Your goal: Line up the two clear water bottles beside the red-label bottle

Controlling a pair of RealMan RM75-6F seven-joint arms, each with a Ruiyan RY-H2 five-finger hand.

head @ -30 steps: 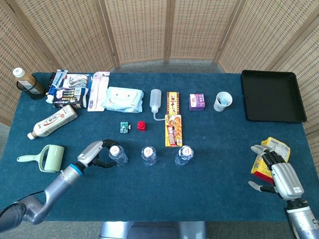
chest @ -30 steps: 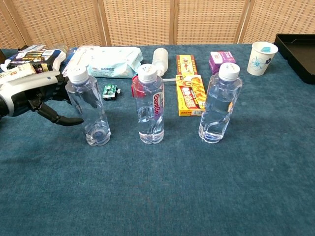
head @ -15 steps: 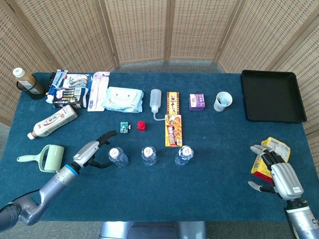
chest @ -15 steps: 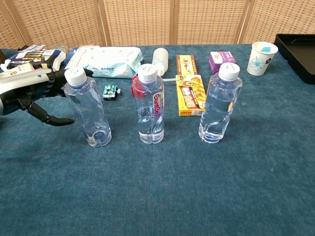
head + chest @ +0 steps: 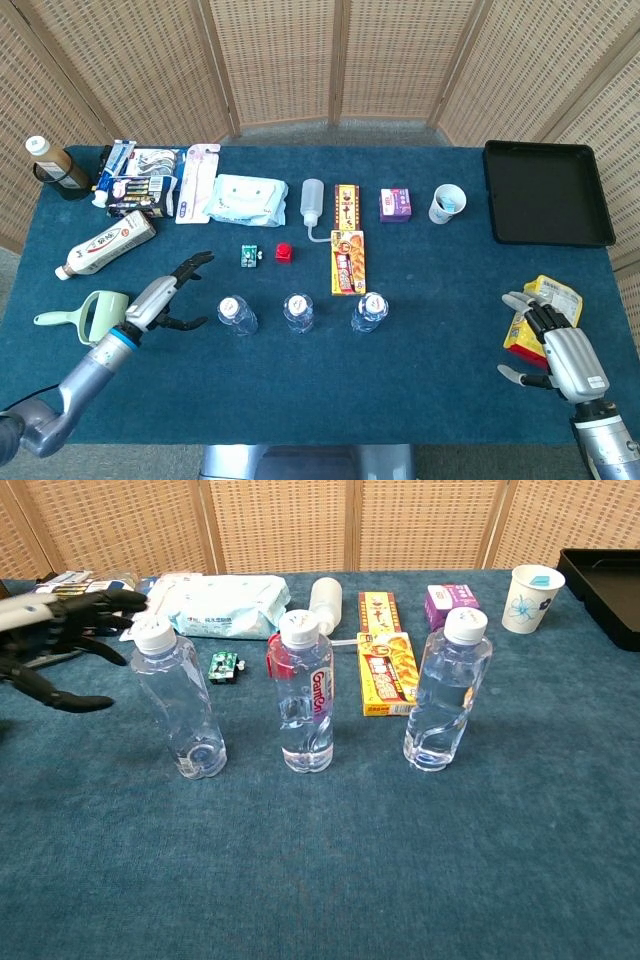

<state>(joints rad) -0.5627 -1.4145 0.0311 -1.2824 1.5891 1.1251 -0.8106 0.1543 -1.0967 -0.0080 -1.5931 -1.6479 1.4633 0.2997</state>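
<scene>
A folding woven-rattan screen with wooden frames (image 5: 300, 60) (evenly lit) stands behind the blue-carpeted rectangular worktop (image 5: 430, 360); grey floor beneath.

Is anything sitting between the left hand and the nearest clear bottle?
No. In the head view only bare blue cloth separates the left hand from the left clear bottle; the chest view shows the same gap.
</scene>
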